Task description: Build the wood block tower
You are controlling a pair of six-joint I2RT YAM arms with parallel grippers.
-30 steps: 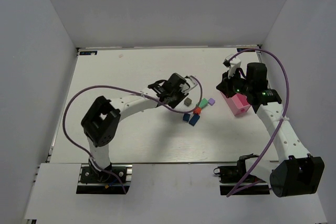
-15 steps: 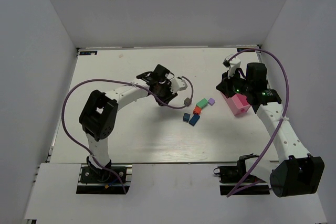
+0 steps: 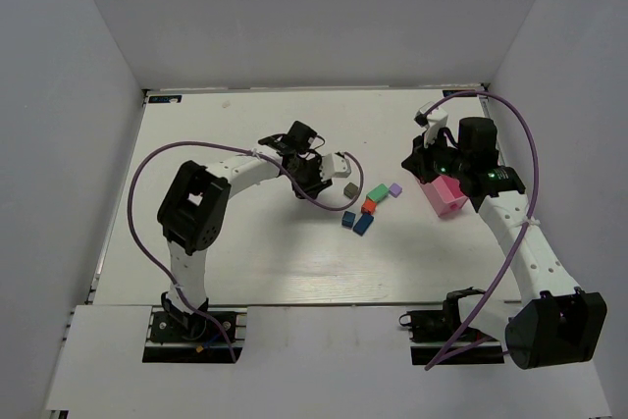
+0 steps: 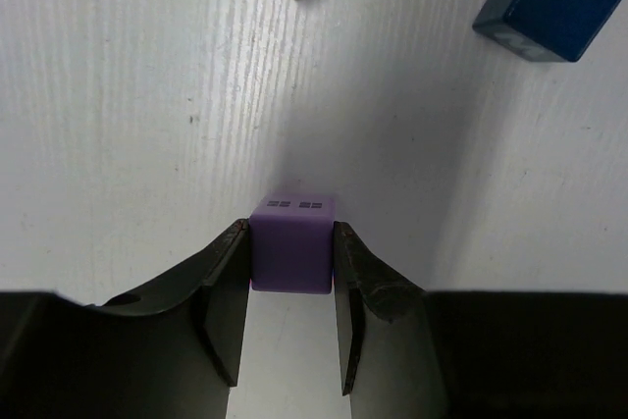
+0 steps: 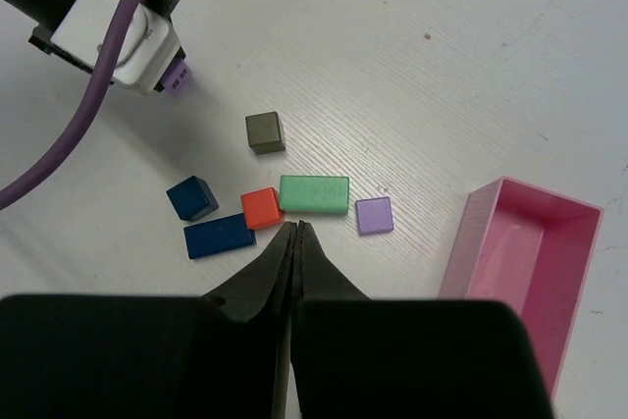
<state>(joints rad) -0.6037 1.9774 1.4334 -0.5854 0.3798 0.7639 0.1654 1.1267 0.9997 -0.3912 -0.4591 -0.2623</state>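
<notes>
While the left end effector [image 4: 291,233] is closed on a small purple cube [image 4: 290,252], one finger pressed to each side of it, the other wood blocks lie loose near the middle of the table [image 3: 245,242], a little toward its right edge. Whether the held cube rests on the table or hangs just above it cannot be told. A dark brown cube [image 5: 265,131] lies nearest the held one, just beyond the fingertips and apart from them.

Toward the near edge from it come a green brick [image 5: 314,193], a red cube [image 5: 262,208] at the brick's left end, a lilac square block [image 5: 374,215] just off its right end, a blue cube [image 5: 192,197] and a blue brick [image 5: 220,235] close under the red one. All lie flat on the table in one layer.

The right end effector [image 5: 294,233] is closed on nothing, its fingers pressed together, and hangs above the table off the far side of the cluster, nearest the lilac block. A pink tray [image 5: 491,233] sits on the right-edge side of the blocks.
</notes>
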